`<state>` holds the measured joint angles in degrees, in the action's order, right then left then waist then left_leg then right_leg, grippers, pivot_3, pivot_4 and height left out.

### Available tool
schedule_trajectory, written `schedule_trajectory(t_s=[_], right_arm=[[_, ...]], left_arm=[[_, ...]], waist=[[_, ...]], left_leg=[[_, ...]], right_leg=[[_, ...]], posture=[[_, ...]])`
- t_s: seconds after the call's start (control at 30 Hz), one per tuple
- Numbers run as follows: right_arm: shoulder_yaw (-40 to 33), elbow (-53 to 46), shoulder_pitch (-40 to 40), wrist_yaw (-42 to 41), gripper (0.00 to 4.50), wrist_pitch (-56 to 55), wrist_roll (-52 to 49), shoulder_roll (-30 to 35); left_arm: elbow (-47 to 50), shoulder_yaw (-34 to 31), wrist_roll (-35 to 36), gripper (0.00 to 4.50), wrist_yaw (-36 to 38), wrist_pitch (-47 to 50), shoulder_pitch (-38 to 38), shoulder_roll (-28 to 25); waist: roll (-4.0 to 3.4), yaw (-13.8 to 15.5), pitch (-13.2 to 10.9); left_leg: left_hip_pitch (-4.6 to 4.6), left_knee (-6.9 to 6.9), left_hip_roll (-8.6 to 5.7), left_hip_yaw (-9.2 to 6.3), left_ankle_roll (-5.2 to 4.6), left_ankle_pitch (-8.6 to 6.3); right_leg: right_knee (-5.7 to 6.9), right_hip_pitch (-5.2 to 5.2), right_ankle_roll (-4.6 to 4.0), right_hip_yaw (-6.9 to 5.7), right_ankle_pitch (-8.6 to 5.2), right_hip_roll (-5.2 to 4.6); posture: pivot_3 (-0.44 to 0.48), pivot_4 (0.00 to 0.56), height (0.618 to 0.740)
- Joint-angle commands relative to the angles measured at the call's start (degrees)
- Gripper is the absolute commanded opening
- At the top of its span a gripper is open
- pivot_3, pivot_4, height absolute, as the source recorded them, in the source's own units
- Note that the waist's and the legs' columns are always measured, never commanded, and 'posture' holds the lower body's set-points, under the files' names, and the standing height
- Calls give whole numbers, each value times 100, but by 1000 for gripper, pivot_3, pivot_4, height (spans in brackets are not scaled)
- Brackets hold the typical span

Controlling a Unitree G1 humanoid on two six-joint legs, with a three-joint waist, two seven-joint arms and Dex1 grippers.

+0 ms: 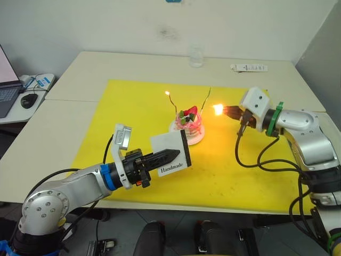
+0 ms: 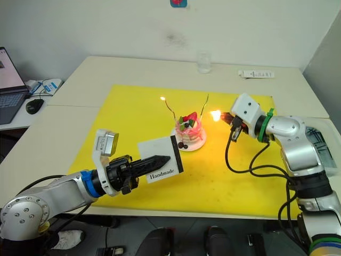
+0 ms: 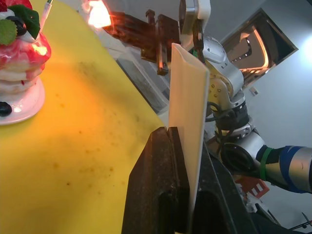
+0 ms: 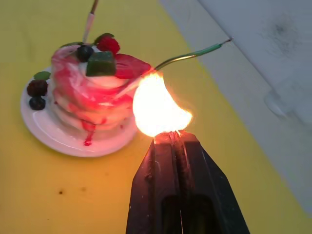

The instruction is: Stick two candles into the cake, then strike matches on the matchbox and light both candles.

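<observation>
1. Left eye view: the cake (image 1: 187, 127) sits on its white plate (image 1: 198, 140) near the middle of the yellow mat (image 1: 122, 101). Two candles rise from it; the left candle (image 1: 171, 102) already burns at its tip, while the right candle (image 1: 206, 99) leaning toward 1 o'clock looks unlit. The left gripper (image 1: 173, 155) is clenched on the matchbox (image 1: 170, 152), held at about 7 o'clock from the cake.

2. Right eye view: the right gripper (image 2: 226, 117) pinches a burning match (image 2: 217, 116) at 3 o'clock of the cake, below the unlit wick. Risk: the match seems nearly spent, so it may die before reaching the tip.

3. Left wrist view: the matchbox stands edge-on between closed fingers (image 3: 156, 185). It is thin card; a tilt or slackened grip could drop it toward the plate.

4. Right wrist view: the flame (image 4: 157, 109) burns right at the fingertips (image 4: 168, 146), only seeming to touch the candle's shaft low down near the strawberry (image 4: 127, 66). Heat there could scorch the pads, rather than catch the wick.
</observation>
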<state>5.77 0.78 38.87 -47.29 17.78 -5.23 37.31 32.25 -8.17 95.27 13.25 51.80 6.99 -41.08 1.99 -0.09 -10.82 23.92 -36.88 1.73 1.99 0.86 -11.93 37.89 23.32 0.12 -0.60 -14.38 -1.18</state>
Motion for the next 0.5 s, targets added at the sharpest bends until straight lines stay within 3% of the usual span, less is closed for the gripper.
schedule_trajectory(t_s=[0.03,0.5], right_arm=[[-47,281,358,323,17,-300,194,-190],[62,703,800,456,17,-579,411,-708]], left_arm=[[166,26,-50,0,102,-129,70,59],[235,77,-68,0,64,-205,37,97]], waist=[[0,0,0],[0,0,0]], left_leg=[[0,2,0,-1,0,0],[2,4,0,-1,-1,0]], right_leg=[[1,0,0,-1,0,1],[2,2,0,-2,0,1]], posture=[[0,150,740],[0,150,740]])
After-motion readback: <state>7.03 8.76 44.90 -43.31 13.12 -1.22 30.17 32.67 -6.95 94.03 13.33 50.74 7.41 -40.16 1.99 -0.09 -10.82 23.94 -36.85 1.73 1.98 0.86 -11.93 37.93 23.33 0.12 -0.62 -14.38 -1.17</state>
